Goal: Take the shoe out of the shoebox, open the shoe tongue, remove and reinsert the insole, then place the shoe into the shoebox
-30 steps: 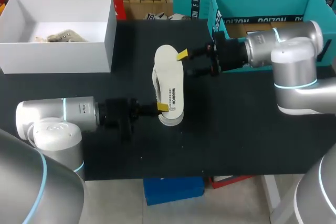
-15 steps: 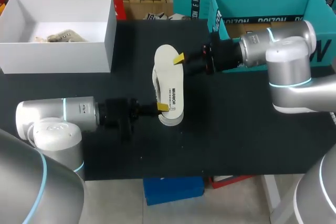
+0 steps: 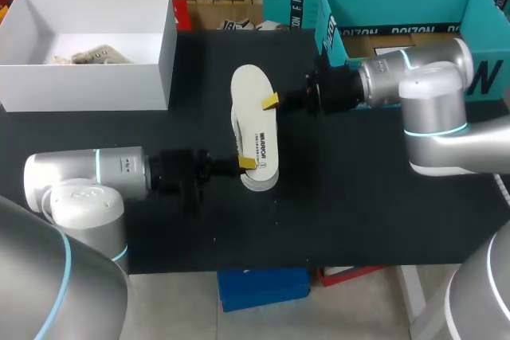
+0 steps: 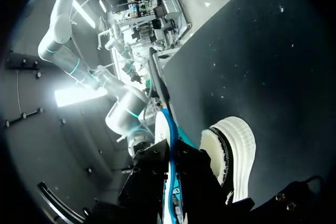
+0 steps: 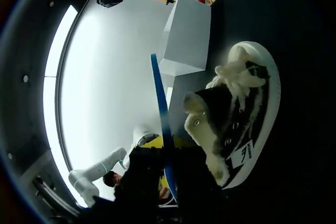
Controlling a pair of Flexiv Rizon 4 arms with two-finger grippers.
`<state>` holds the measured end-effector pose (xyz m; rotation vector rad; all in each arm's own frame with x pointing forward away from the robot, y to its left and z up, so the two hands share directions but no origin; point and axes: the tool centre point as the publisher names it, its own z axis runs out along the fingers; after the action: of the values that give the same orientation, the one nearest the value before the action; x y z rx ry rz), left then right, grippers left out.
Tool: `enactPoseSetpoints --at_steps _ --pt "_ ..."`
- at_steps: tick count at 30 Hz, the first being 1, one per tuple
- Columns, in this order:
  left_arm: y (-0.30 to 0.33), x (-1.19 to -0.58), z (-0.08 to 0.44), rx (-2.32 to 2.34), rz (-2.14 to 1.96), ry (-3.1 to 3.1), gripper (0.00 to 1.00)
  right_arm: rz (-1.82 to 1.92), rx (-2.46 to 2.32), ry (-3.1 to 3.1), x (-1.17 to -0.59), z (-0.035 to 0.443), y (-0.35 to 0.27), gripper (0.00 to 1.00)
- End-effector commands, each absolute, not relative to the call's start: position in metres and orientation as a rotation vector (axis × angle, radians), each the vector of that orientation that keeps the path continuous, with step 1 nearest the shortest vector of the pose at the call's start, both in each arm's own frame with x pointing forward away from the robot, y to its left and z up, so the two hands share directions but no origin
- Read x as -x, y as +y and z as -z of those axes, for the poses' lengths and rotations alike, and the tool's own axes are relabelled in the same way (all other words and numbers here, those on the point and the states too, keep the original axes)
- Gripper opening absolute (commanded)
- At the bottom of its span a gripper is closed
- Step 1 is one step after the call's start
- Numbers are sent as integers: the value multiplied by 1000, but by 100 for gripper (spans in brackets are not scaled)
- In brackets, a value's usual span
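Observation:
A white insole (image 3: 255, 121) hangs over the black table, held at both ends. My left gripper (image 3: 247, 163) is shut on its near end, and my right gripper (image 3: 272, 102) is shut on its right edge near the middle. Under the insole lies the shoe (image 3: 256, 183), with only its white sole rim showing. In the left wrist view the insole (image 4: 168, 140) appears edge-on as a thin blue strip running out from between the fingers, beside the shoe (image 4: 231, 156). In the right wrist view the insole (image 5: 160, 103) is again edge-on, beside the black fleece-lined shoe (image 5: 236, 124).
A white shoebox (image 3: 163, 53) stands at the back left with a pale shoe (image 3: 92, 56) inside. A teal box (image 3: 335, 29) stands at the back right, behind my right arm. The white shoebox (image 5: 189, 40) also shows beyond the insole in the right wrist view.
My right gripper has moved left and shut on the insole's edge, after standing open beside it. The insole has shifted slightly left. The left arm has not moved.

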<state>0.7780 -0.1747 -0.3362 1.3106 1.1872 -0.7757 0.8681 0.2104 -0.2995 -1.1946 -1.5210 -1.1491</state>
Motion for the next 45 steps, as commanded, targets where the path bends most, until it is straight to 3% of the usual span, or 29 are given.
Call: enactPoseSetpoints --at_steps 1,4,5,6,26,45 --pt "-176 -777 336 -1308 768 1189 0 1137 1184 -1525 -872 302 214 0" --pt "-176 -777 336 -1318 757 1190 0 1137 1184 -1525 -872 302 214 0" --pt "-175 -777 336 -1317 757 1192 28 1137 1184 -1525 -872 302 214 0" --pt "-175 -777 335 -1312 750 1200 100 1137 1184 -1525 -872 302 214 0" --pt "-115 -796 262 -1676 331 1539 100 1137 1184 -1525 -872 302 214 0" --pt "-132 -816 212 -1911 140 1693 100 1137 1184 -1525 -872 302 214 0"
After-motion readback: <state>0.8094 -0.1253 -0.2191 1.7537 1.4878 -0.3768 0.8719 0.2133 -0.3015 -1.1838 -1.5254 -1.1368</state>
